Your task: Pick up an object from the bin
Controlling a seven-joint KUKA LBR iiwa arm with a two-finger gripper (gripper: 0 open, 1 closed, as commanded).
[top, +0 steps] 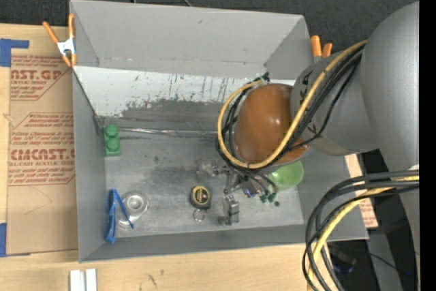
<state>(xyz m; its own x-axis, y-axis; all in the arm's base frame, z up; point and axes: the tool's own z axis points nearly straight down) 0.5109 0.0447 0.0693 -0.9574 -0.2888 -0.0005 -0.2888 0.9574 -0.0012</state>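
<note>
- The grey metal bin stands open below me, its floor scuffed; the arm comes in from the right and bends down into the bin's near right part
- An orange cover on the wrist, looped with black and yellow cables, hangs above the floor; beneath it the gripper is low, close to the bin floor and near the front wall
- Whether the gripper is spread or closed I cannot tell, as the metal parts under the wrist run together; nor can I tell if anything sits in it
- Just left of the gripper lies a dark round disc with a gold ring on its face; it is flat on the floor and apart from the gripper; a small silvery bit lies just in front of it
- On the gripper's other side is a green rounded thing, partly hidden under the wrist
- Well apart, on the left: a green block by the left wall; a blue clip in the near left corner; a clear round piece just beside the clip
</note>
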